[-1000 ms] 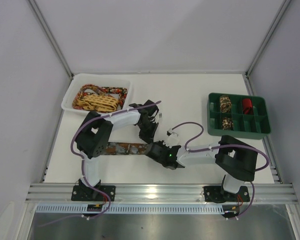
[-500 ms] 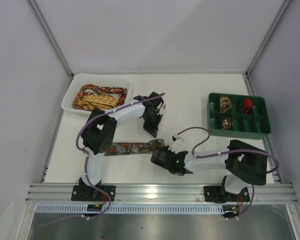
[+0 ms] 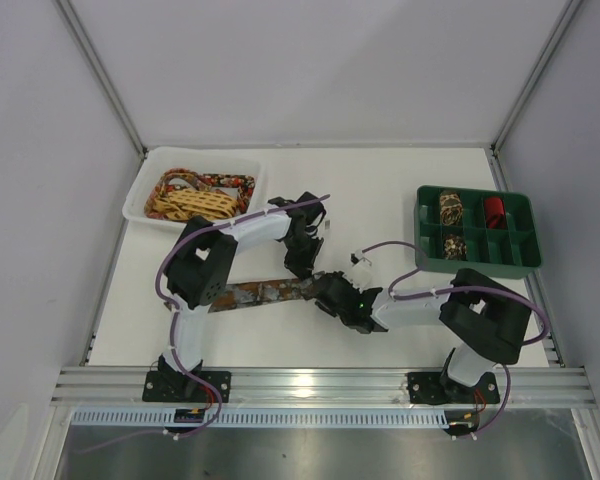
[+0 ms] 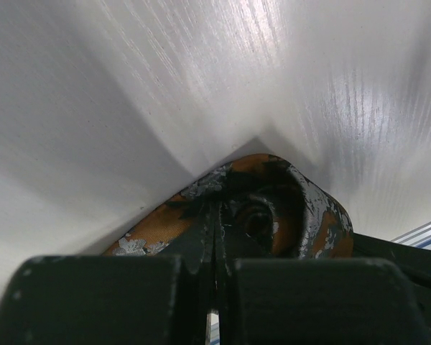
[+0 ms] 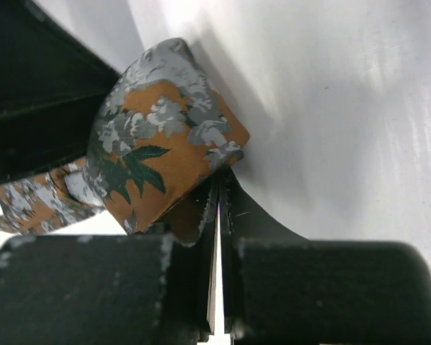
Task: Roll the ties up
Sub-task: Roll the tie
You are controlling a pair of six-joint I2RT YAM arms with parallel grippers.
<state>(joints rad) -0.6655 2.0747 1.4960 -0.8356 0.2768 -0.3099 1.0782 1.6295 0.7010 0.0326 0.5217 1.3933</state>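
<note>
Right now my left end effector is pressed together on a fold of the long orange-brown mottled fabric necktie, my right end effector is pinching the same curled-up end, and the rest of the strip lies flat on the white desk.

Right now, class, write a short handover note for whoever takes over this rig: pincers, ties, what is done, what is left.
Left pincer: shut on the orange floral tie at its folded end.
Right pincer: shut on the same end.
The rest of the strip lies flat.
Done: three rolled ties sit in the green tray.
Left: finish this roll, stow it, then roll the loose ties in the white bin.
</note>
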